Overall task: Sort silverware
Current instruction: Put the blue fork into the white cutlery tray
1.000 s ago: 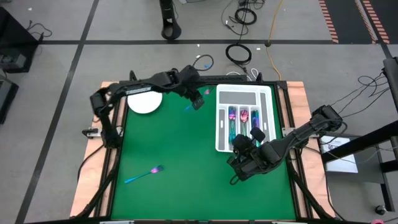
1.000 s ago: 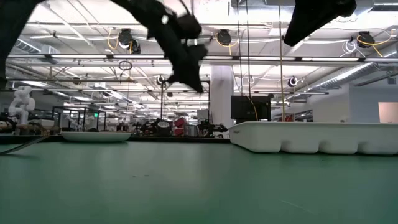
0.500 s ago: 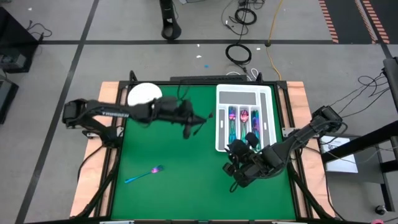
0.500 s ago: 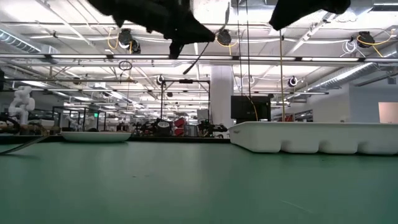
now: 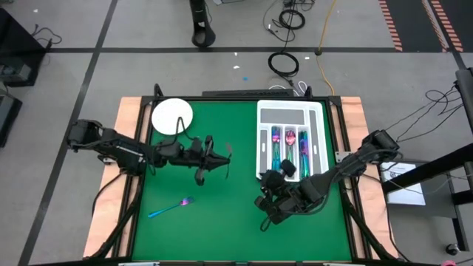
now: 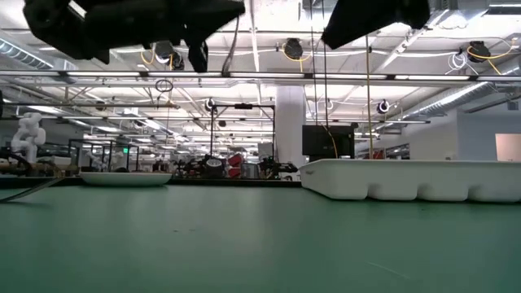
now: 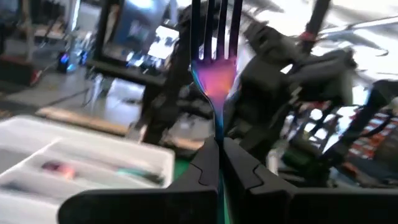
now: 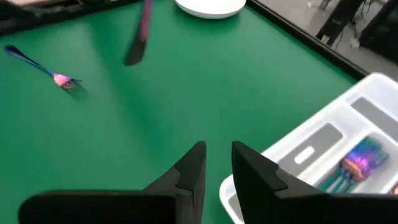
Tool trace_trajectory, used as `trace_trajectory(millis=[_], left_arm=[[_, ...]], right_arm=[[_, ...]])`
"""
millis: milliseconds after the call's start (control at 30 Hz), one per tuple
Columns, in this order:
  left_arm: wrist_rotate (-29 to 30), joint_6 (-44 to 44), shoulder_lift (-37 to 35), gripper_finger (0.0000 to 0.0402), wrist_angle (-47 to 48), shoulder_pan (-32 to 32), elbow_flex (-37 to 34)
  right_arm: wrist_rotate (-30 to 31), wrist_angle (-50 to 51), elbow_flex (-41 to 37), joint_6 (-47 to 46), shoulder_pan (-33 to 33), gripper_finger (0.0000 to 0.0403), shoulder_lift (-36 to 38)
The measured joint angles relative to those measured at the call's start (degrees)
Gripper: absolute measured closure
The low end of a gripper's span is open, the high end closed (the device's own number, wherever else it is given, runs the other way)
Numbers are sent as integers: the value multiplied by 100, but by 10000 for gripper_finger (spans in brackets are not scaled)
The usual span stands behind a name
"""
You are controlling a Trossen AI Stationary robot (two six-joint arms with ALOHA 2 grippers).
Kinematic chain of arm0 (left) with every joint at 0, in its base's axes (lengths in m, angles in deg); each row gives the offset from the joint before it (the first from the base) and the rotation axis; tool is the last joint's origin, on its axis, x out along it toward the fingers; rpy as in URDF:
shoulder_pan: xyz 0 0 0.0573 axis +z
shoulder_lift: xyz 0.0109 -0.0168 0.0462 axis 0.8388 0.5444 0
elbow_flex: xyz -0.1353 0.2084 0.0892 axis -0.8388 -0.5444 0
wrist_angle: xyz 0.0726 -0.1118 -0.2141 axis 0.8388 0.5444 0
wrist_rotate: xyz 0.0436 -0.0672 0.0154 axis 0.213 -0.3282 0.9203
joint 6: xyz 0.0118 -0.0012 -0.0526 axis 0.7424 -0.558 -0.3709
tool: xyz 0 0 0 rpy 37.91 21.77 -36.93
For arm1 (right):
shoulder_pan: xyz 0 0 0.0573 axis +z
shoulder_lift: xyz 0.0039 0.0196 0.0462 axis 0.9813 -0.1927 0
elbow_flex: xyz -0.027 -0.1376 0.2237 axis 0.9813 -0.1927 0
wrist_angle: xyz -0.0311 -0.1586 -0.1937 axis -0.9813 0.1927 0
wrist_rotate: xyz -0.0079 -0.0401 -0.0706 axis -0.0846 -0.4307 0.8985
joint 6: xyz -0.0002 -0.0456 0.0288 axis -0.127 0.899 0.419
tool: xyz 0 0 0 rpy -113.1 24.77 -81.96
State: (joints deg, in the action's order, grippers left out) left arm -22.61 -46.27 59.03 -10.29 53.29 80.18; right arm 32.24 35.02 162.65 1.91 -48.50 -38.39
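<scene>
The left pincer (image 5: 212,158) hangs above the middle of the green desk (image 5: 222,214), clenched on the slim handle of one fork (image 7: 214,59). The left wrist view shows the fork standing up between the two dark fingers (image 7: 200,174), its tines pointing away and its neck glowing pink and orange.

A second fork (image 5: 170,207) lies flat on the desk near the front left corner, with a blue handle and a pink head, well apart from both arms.

The white tray (image 5: 290,112) sits at the back right of the desk. Three of its long slots hold iridescent silverware (image 5: 289,142); how many pieces lie in each I cannot tell.

The right pincer (image 5: 267,209) hovers over the desk just beside the tray's front left corner. Its fingers (image 8: 189,168) stand slightly apart with nothing between them.

One round white plate (image 5: 172,116) rests at the back left corner and looks bare.
</scene>
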Motion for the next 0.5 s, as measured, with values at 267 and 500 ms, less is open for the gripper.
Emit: trace_trajectory(millis=[267,500], left_arm=[[26,629,-2,401,-402,-483,-17],[52,959,0,401,-412,-535,-17]], right_arm=[[-11,-951,0,993,-358,335,-435],[-41,-1351,0,1502,-565,335,-678]])
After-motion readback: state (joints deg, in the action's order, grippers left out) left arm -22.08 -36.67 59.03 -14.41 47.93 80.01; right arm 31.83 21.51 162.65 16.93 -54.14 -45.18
